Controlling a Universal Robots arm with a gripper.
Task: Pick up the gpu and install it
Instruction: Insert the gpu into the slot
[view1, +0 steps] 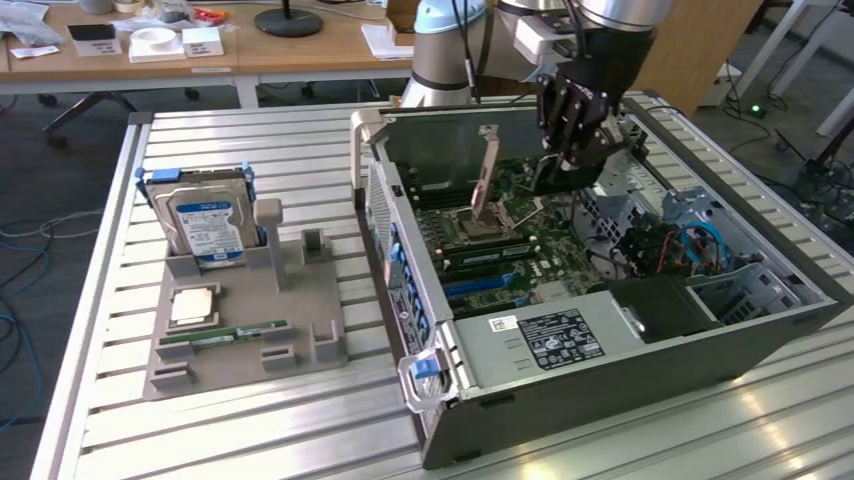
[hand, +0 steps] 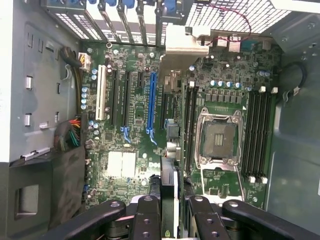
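Now, in the exterior view, my pincer (view1: 574, 150) hangs at about one o'clock, inside the open computer case (view1: 574, 390), pinching the gpu (view1: 570, 175). The card shows as a dark slab directly under my fingertips, above the far end of the board. I cannot tell its long axis from this angle. At nine o'clock from the case, a grey holder (view1: 240, 345) on the slatted surface (view1: 200, 430) carries an upright hard drive (view1: 207, 225) and a green memory stick (view1: 227, 333).

In the wrist view, my fingers (hand: 147, 220) clamp the gpu (hand: 170, 182) edge-on, a slim strip. Its long axis runs parallel to the blue slot (hand: 151, 105), pointing away from my pincer (hand: 172, 215) toward the rear slot covers. It hovers over the motherboard (hand: 107, 145), between that slot and the processor socket (hand: 217, 140).
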